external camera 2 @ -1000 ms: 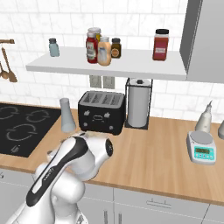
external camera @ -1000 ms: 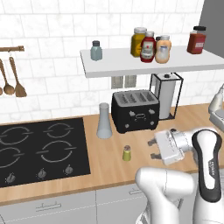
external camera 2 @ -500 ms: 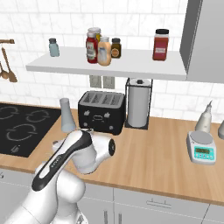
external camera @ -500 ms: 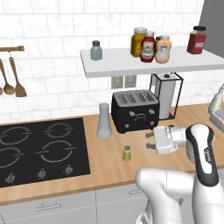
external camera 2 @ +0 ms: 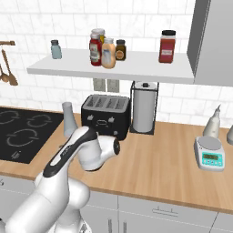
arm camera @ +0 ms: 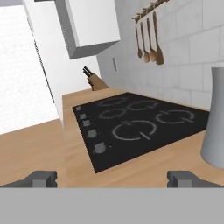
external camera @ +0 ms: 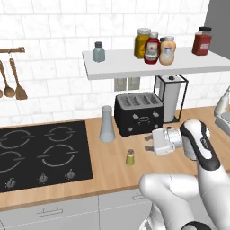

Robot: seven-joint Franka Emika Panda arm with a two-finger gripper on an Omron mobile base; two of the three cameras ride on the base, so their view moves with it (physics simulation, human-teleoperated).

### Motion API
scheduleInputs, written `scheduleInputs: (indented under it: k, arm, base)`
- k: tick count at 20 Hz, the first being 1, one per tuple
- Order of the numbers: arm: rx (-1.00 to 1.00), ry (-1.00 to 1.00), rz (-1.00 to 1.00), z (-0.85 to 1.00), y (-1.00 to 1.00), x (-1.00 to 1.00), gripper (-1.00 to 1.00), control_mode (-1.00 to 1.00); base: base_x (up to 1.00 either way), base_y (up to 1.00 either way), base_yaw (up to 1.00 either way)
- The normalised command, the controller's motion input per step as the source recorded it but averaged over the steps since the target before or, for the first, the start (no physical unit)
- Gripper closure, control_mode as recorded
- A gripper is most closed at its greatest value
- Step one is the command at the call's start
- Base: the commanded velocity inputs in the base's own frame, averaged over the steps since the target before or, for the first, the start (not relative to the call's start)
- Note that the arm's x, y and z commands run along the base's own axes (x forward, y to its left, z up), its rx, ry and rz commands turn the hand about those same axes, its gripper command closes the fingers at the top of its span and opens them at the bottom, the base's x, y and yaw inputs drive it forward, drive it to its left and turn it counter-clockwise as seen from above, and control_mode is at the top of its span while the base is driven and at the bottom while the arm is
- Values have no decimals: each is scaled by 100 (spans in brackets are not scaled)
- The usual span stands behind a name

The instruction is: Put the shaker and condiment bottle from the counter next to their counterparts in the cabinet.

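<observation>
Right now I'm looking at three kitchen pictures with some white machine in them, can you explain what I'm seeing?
It is a rendered kitchen with a white robot arm. Two pictures come from cameras behind the arm, to its left and right; the third looks along its hand. Its two-finger gripper is open, holds nothing, and points sideways toward the black five-burner hob.

On the light wooden countertop stand a tiny olive-yellow shaker with a grey cap, a grey cone-shaped vase, a black toaster, a paper towel holder and a kitchen scale. The long white wall shelf carries a pale blue-grey shaker, a squat orange-peach bottle among yellow and red bottles, and a dark red jar.
</observation>
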Motion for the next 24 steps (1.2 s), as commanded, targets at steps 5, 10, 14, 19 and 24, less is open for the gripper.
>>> scheduleInputs:
  k: [5,10,14,19,24]
  arm:
    - [-1,0,0,-19,11,0,-100,-100]
    - [-8,0,0,-31,9,0,-100,-100]
    - [-13,-1,0,-38,8,0,-100,-100]
    - [-12,0,0,-24,14,0,-100,-100]
    - [-6,0,0,-3,33,0,-100,-100]
  base:
    - [0,0,0]
    - [0,0,0]
    - [0,0,0]
    - [0,0,0]
    - [0,0,0]
